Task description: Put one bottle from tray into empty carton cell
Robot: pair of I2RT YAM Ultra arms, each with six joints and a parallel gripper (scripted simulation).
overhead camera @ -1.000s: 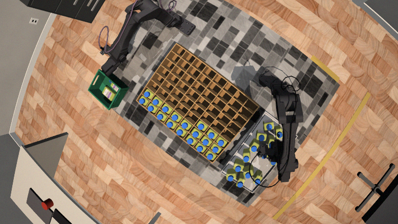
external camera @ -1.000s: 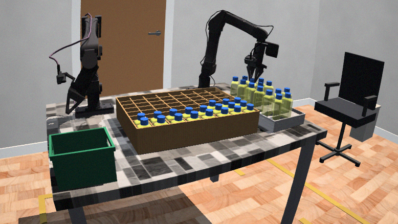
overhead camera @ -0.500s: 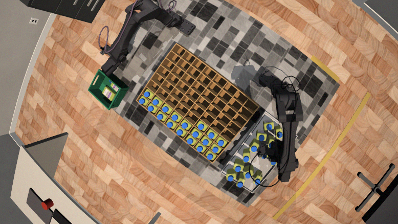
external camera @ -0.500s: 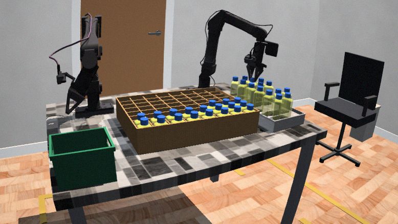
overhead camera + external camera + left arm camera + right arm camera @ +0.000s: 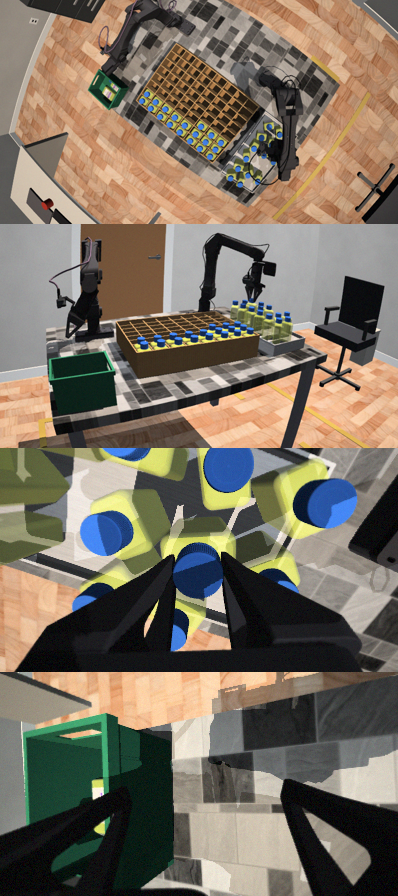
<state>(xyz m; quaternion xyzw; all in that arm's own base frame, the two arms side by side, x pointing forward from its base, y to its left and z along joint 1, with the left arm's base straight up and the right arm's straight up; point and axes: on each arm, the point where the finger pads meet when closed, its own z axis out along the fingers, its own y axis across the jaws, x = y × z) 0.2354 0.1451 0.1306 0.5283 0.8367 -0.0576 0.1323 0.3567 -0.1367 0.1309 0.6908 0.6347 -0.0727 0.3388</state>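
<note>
My left gripper [image 5: 251,297] [image 5: 198,561] is shut on the blue cap of a yellow-green bottle [image 5: 251,304] [image 5: 198,574]. The bottle is upright, its cap a little above its neighbours, over the grey tray [image 5: 251,134] [image 5: 284,346]. Several other capped bottles stand in the tray, some close around it. The brown carton [image 5: 195,360] stands beside the tray. Bottles fill cells along its front side, and several empty cells lie behind them. My right gripper [image 5: 204,791] is open and empty, low beside the green crate, away from the carton. The held bottle's lower part is hidden.
The green crate [image 5: 118,97] [image 5: 83,393] [image 5: 112,747] stands at the table's far end from the tray and holds labelled yellow-green items. Cell walls [image 5: 217,98] divide the carton. A black chair [image 5: 345,335] stands beyond the table's tray end.
</note>
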